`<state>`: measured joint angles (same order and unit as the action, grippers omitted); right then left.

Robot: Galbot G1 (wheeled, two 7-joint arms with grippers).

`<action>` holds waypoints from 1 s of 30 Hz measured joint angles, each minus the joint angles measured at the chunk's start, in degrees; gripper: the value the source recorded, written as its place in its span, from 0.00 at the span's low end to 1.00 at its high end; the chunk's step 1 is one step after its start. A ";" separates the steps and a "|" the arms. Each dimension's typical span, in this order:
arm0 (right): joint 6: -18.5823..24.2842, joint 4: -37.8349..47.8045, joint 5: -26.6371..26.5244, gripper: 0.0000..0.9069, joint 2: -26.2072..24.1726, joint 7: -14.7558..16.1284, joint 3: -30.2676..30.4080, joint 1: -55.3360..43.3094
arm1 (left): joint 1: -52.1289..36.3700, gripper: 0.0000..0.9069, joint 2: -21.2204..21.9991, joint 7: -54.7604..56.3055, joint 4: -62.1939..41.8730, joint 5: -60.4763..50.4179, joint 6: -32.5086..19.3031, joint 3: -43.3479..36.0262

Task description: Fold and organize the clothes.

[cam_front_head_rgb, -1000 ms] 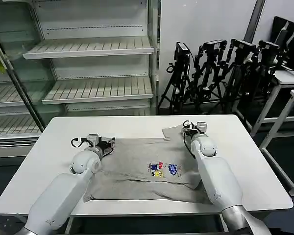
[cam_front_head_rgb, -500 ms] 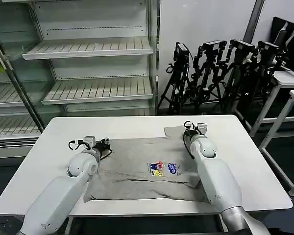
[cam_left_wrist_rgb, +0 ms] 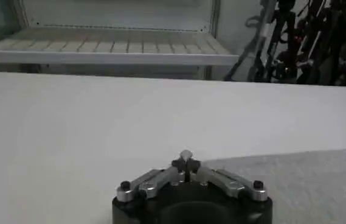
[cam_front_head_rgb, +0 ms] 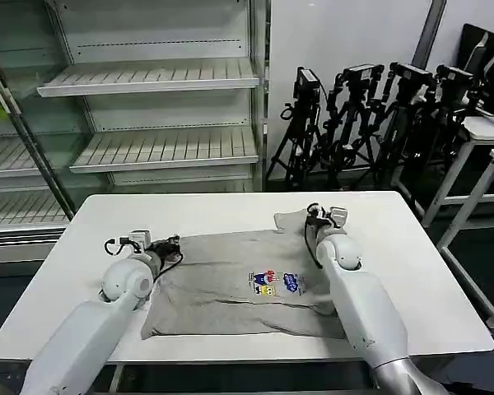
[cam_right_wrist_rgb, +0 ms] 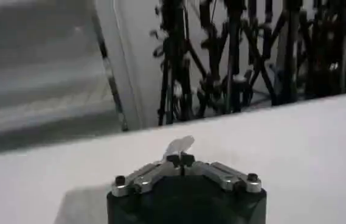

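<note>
I have the white table (cam_front_head_rgb: 412, 247) in front of me, and the grey shirt (cam_front_head_rgb: 230, 284) lies flat across its middle, print facing up. My left hand (cam_front_head_rgb: 166, 245) sits at the shirt's far left corner and my right hand (cam_front_head_rgb: 319, 219) at the far right corner by the sleeve. In both wrist views the fingers look clenched together, each seemingly pinching a sliver of cloth. To fold cleanly I would lift both corners evenly, keep the edge taut, and carry it toward me.
</note>
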<state>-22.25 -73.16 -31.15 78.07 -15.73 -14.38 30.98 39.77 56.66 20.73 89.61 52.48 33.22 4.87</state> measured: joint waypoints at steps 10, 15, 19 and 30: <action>0.91 -13.01 -1.26 0.00 -3.87 -0.01 -2.43 6.93 | 3.11 0.06 -3.36 0.18 7.23 2.24 -0.05 3.11; 1.07 -20.27 -0.89 0.00 -5.41 0.43 -4.69 12.40 | 5.76 0.06 -4.83 0.15 11.63 2.60 -0.05 4.95; 1.09 -25.97 -0.30 0.00 -5.94 0.92 -7.13 17.91 | 8.36 0.06 -5.90 -0.13 15.01 2.76 -0.05 6.83; 1.66 -39.31 3.14 0.00 -4.91 2.29 -13.16 33.29 | 17.38 0.06 -6.88 -0.89 23.25 1.26 -0.09 11.85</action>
<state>-20.59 -112.48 -28.01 73.16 -13.44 -27.54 64.27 57.15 49.78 19.84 112.86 53.74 33.13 16.72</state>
